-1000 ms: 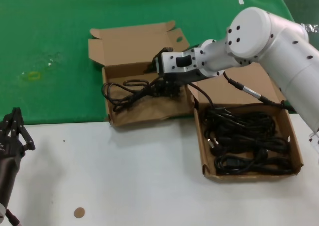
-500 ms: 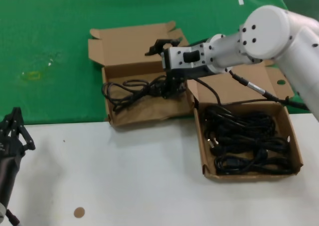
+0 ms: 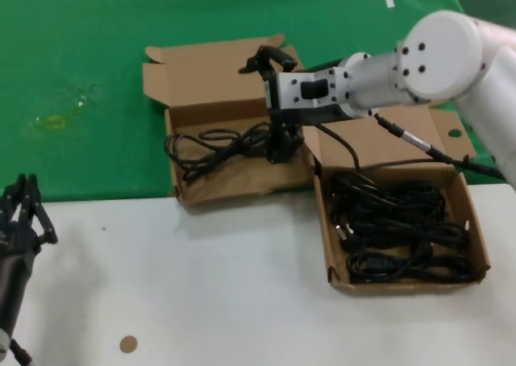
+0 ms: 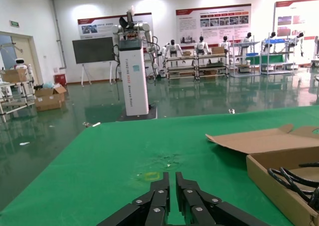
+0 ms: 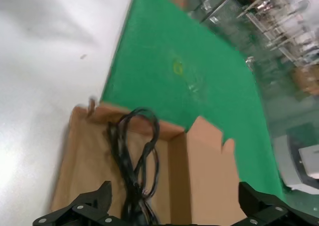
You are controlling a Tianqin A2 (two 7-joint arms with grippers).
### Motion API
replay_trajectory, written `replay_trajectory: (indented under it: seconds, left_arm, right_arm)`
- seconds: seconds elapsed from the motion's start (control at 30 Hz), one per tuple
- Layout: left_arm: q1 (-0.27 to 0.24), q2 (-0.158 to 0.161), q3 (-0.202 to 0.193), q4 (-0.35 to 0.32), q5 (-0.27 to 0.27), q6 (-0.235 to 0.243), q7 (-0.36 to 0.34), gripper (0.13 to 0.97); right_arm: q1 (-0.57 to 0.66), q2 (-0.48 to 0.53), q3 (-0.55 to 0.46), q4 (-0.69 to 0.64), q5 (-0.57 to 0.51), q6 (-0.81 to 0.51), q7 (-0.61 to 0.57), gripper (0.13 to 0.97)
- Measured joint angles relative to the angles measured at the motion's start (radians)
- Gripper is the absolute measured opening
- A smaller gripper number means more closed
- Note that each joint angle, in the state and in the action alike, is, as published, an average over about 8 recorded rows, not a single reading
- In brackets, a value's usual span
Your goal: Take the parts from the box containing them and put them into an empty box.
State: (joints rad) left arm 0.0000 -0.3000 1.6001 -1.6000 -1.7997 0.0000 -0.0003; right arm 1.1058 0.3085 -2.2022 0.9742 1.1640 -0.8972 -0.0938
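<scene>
Nearest the robot, the black left gripper [image 3: 22, 213] sat parked low at the left edge over the plain white tabletop [image 3: 201, 285], fingers nearly closed, nothing between them; the left wrist view showed a small gap between its tips [image 4: 172, 196]. A small round brown disc [image 3: 128, 344] lay on the white surface near it.

Off to the right, the shallow brown cardboard box with the straight front wall [image 3: 403, 281] was full of thin black looped power cords with moulded plugs [image 3: 399, 229], piled in a tangle across its floor.

Further back, on the green cloth [image 3: 97, 76], sat the other shallow brown cardboard box with the wavy worn front wall [image 3: 234, 190], lid flipped open behind it. One black cord bundle [image 3: 214, 144] was lying inside, stretched from its left wall toward the right corner. The white right arm's black gripper [image 3: 278, 100] hung over that right end of the box, jaws spread wide apart and holding nothing. In the right wrist view the cord [image 5: 137, 161] lay on the box floor between and below the two spread fingers [image 5: 79, 211], not pinched by either one.
</scene>
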Motion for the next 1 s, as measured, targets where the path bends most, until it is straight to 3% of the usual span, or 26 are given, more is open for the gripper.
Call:
replay_trajectory:
  seconds: [0.17,0.4,0.7,1.0]
  left_arm:
    - [0.000,0.000,0.000,0.000,0.000,0.000,0.000,0.190]
    - [0.000,0.000,0.000,0.000,0.000,0.000,0.000,0.212]
    - [0.000,0.000,0.000,0.000,0.000,0.000,0.000,0.341]
    - [0.000,0.000,0.000,0.000,0.000,0.000,0.000,0.541]
  right_arm:
    - [-0.042,0.000,0.023,0.024,0.024,0.034,0.004,0.892]
    - [-0.134,-0.001,0.073,0.076,0.077,0.109,0.011,0.942]
    - [-0.267,-0.002,0.146,0.151,0.154,0.217,0.023,0.962]
    - [-0.401,-0.003,0.219,0.227,0.230,0.325,0.034,0.966]
